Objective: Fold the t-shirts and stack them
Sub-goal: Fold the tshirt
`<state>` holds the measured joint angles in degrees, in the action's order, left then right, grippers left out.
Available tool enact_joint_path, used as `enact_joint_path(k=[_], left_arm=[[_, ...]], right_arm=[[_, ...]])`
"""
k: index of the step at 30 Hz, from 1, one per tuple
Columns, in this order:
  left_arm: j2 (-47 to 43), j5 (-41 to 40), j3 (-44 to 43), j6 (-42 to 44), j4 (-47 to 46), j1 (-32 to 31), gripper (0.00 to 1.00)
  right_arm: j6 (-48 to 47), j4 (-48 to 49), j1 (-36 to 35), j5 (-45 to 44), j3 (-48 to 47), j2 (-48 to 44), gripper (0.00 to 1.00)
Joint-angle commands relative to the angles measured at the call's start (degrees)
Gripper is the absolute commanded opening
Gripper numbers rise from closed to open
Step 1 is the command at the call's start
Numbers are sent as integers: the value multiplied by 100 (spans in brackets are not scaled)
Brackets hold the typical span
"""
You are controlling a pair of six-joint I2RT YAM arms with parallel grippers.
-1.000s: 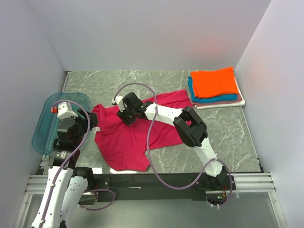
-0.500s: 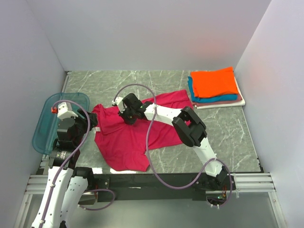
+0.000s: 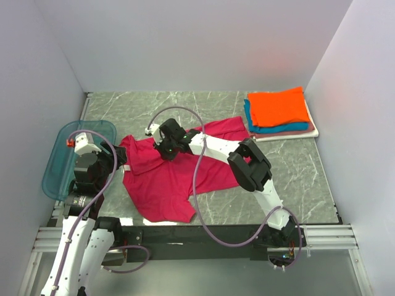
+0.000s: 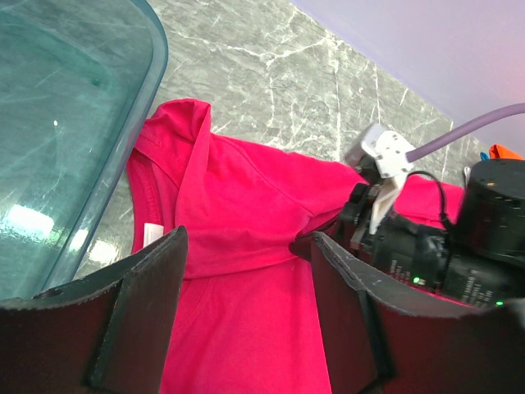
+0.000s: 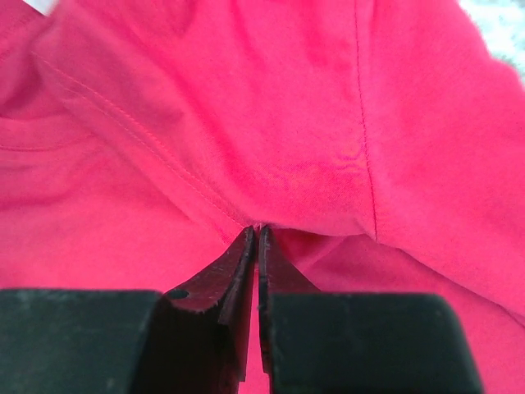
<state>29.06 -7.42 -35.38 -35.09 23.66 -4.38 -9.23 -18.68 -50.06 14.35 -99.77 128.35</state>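
A magenta-red t-shirt point(image 3: 166, 182) lies crumpled and partly spread at the middle-left of the table. My right gripper point(image 3: 165, 152) is over its upper part, shut on a pinched fold of the cloth point(image 5: 246, 123), with the jaws pressed together at the fold point(image 5: 257, 231). My left gripper point(image 3: 117, 161) hovers at the shirt's left edge, open, nothing between its fingers point(image 4: 246, 246); the shirt point(image 4: 246, 189) lies below and ahead of it. Folded t-shirts are stacked at the back right: orange point(image 3: 276, 106) on top, teal-blue point(image 3: 271, 128), pinkish point(image 3: 295, 131) and white under them.
A translucent blue plastic tray point(image 3: 62, 142) sits at the table's left edge, beside my left arm, its rim point(image 4: 156, 74) close to the shirt's sleeve. Grey walls enclose the table on three sides. The right arm's purple cable point(image 3: 194, 179) loops over the shirt.
My right gripper's jaws have closed on a fold of the magenta-red shirt and shifted slightly away from the near edge. The left arm has not moved.
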Motion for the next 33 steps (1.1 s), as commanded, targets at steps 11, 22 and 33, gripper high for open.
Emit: enact_joint_path(k=[11,22,33], left_arm=[[65,-5,-75,125,-169,-10,67],[1345,83,-22,-261,-1029,-10,67],[4361,-796,-1163,-762,-2022,-10,60]], right_arm=[[-17,-198,67,165,115,-575,11],[-901,-1469,374,1024,-245,-679,42],[-2030,-1921,2271,2730,941,-2191,53]])
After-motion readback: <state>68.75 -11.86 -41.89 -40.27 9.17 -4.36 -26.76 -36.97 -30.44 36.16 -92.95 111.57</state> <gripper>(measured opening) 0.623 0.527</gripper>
